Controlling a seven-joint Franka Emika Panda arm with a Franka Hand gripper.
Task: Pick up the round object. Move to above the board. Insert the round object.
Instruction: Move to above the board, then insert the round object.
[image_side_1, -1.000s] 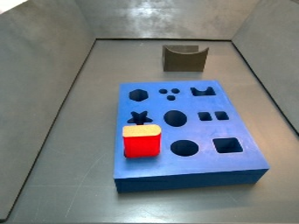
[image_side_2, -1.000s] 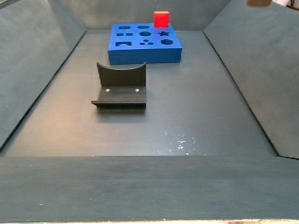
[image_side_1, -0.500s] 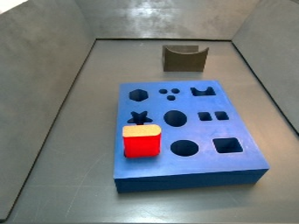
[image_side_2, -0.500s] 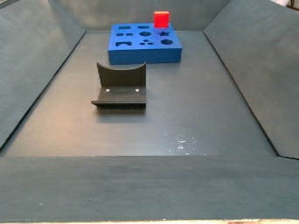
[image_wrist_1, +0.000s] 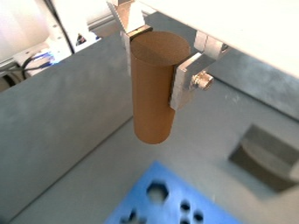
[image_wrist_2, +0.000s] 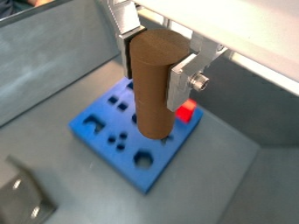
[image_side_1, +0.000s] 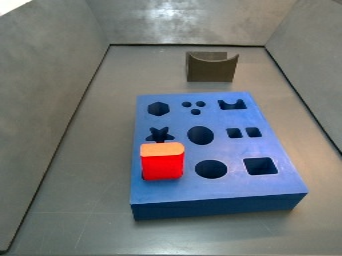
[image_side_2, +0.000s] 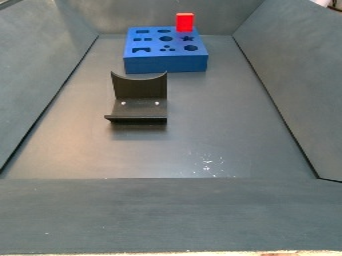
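The blue board (image_side_1: 214, 150) lies flat on the grey counter (image_side_1: 80, 150), and its cut-outs show clearly in a side view: circles, squares, a star and a hexagon. A red block (image_side_1: 162, 161) stands upright at the board's near left part, seemingly in one of the cut-outs; the other holes look empty. No writing or label can be read on anything.

The hand (image_wrist_1: 159, 66) shows only in the wrist views, up in the air, its silver fingers (image_wrist_1: 187, 77) closed on the upper part of the brown peg (image_wrist_1: 155, 86), which hangs upright below them. In a wrist view the peg (image_wrist_2: 156, 80) sits well above the board (image_wrist_2: 122, 140), with the red block (image_wrist_2: 184, 111) just behind it.

The dark fixture (image_side_2: 138, 98) stands on the counter apart from the board (image_side_2: 166, 50), with bare floor between them.
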